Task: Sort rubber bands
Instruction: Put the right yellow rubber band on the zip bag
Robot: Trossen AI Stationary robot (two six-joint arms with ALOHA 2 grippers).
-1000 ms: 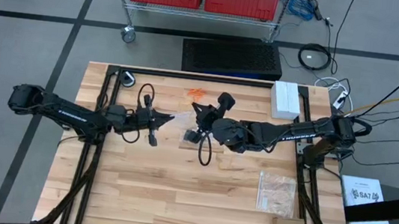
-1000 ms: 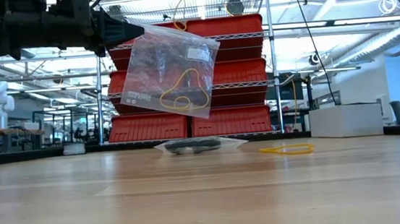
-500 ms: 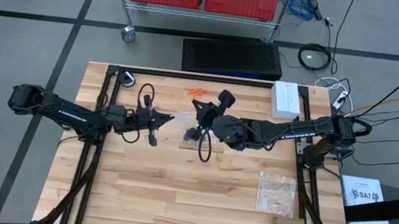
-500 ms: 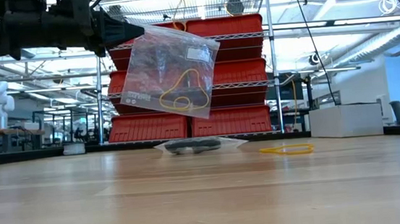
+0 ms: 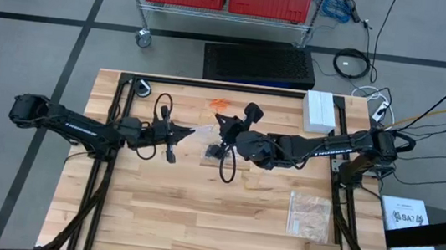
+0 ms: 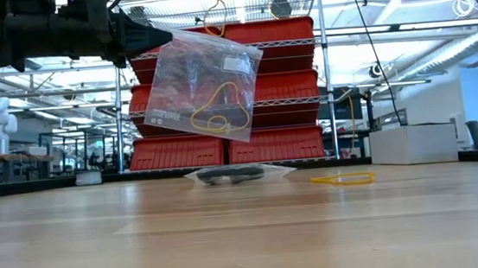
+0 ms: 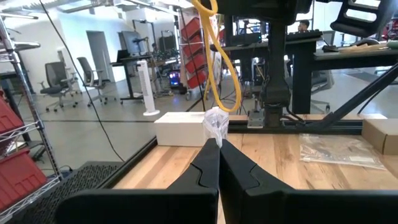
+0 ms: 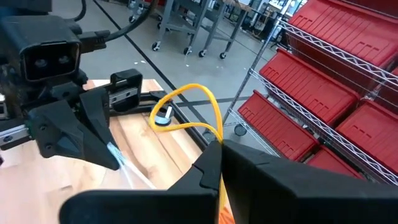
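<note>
1. Since the earlier frame almost nothing has shifted: the right gripper (image 5: 220, 136) sits a touch further toward frame left in the high view, and its dark tip now shows at the top edge of the low view; left arm and bag unchanged.
2. Wooden table (image 5: 195, 223) fills the centre of the high view; both arms reach in to meet near its upper middle.
3. Left gripper (image 5: 185, 132), centre-left in the high view, has its jaws pressed together, pinching a corner of the clear plastic bag (image 6: 204, 85). In the low view the bag hangs tilted in the upper left-centre, clear of the table.
4. Right gripper jaws are also pressed together, pinching a yellow rubber band (image 8: 189, 112); its loop arches above the fingertips in the right wrist view.
5. Second clear bag (image 6: 236, 174) lies flat on the table, low-view centre, with dark contents.
6. White box (image 5: 320, 110) at upper right of the table.
7. Rubber bands: a yellow loop (image 6: 215, 106) inside the hanging bag; another yellow one (image 6: 341, 178) flat on the table, right of centre; orange cluster (image 5: 220, 103) near the table's top edge.
</note>
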